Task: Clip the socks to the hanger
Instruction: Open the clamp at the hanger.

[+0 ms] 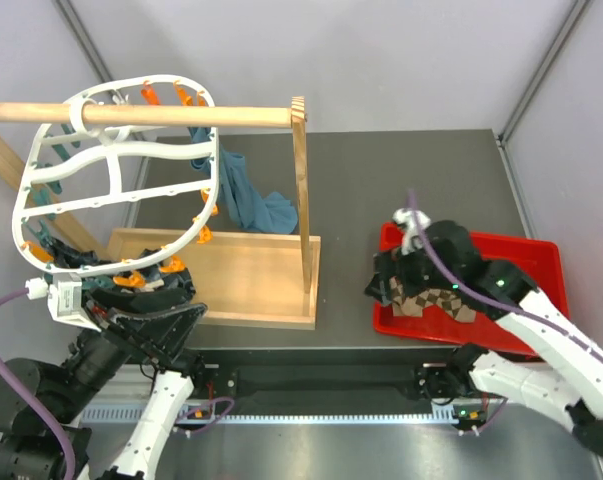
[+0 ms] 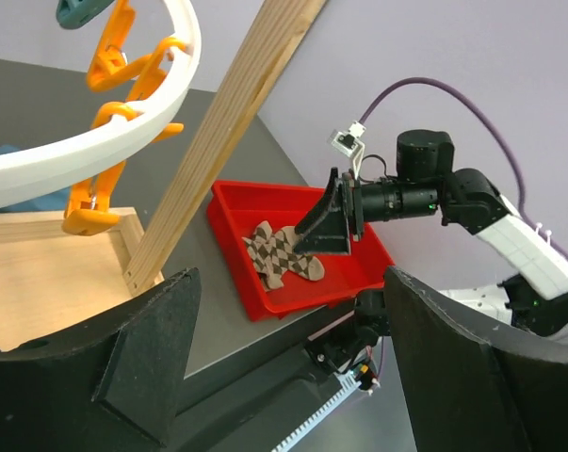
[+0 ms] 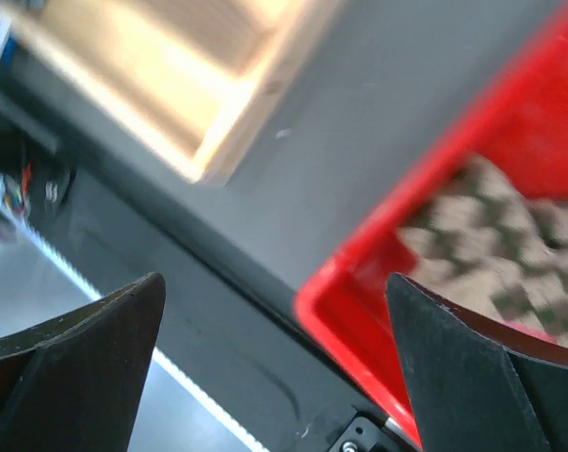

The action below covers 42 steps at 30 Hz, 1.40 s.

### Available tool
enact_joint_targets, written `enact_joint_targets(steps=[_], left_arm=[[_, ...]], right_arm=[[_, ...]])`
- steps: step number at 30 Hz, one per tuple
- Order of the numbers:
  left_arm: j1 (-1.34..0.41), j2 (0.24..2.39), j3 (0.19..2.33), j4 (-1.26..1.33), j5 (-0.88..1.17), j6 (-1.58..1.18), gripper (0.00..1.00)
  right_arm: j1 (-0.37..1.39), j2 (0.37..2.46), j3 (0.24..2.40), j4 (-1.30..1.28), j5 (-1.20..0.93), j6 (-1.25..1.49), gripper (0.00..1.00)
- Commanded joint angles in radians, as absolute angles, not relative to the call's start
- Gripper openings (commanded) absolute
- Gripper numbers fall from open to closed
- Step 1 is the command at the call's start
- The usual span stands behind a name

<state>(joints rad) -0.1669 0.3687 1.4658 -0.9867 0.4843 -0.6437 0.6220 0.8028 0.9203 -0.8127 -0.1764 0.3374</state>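
Socks (image 2: 282,254) – argyle, brown and beige – lie crumpled in the near left corner of the red tray (image 1: 526,255), at the right of the table (image 1: 401,170). Whether one piece or an overlapping pair cannot be determined. None of this fabric is on the hanger (image 1: 116,150).

Right gripper (image 2: 329,226): positioned well above the tray's left side, jaws spread wide with nothing between them. Its own wrist view is blurred, yet shows the checked cloth off to one side of the gap rather than inside it. Judgement: this is an approach for pick-up, grasp not yet made.

Left gripper (image 1: 156,295): jaws likewise apart and empty, stationed under the lower rim of the hanger, close to the orange pegs (image 2: 100,202). Judgement: it is placed there to steady the frame or work a peg once a sock arrives.

Hanger: suspended from the rod of the wooden stand (image 1: 181,115), tilted, pegs around its rim. A teal cloth (image 1: 246,195) hangs from its far side.

Risk noted – the fabric sits tight against the tray wall, so a finger could catch the rim.
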Motion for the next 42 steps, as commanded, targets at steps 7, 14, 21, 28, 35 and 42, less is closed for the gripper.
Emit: enact_joint_targets(steps=[7, 14, 21, 28, 35, 42], left_arm=[[-0.169, 0.407, 1.496, -1.046, 0.405, -0.627, 0.79], [-0.17, 0.42, 1.493, -1.091, 0.388, -0.62, 0.7], [-0.17, 0.39, 1.531, -1.101, 0.345, -0.581, 0.67], [-0.17, 0.388, 1.634, -1.173, 0.212, -0.574, 0.65], [-0.17, 0.362, 1.683, -1.181, 0.086, -0.598, 0.65], [-0.17, 0.344, 1.678, -1.189, 0.081, -0.615, 0.65]], right_arm=[[1.178, 0.924, 1.166, -0.789, 0.299, 0.449, 1.0], [1.355, 0.871, 1.177, -0.634, 0.252, 0.387, 1.0], [1.551, 0.983, 1.262, -0.407, 0.25, 0.223, 0.83], [1.608, 1.135, 1.33, -0.093, 0.206, 0.009, 0.73], [1.606, 1.249, 1.212, 0.34, 0.164, -0.291, 0.62], [1.606, 1.413, 1.255, 0.552, 0.117, -0.397, 0.62]])
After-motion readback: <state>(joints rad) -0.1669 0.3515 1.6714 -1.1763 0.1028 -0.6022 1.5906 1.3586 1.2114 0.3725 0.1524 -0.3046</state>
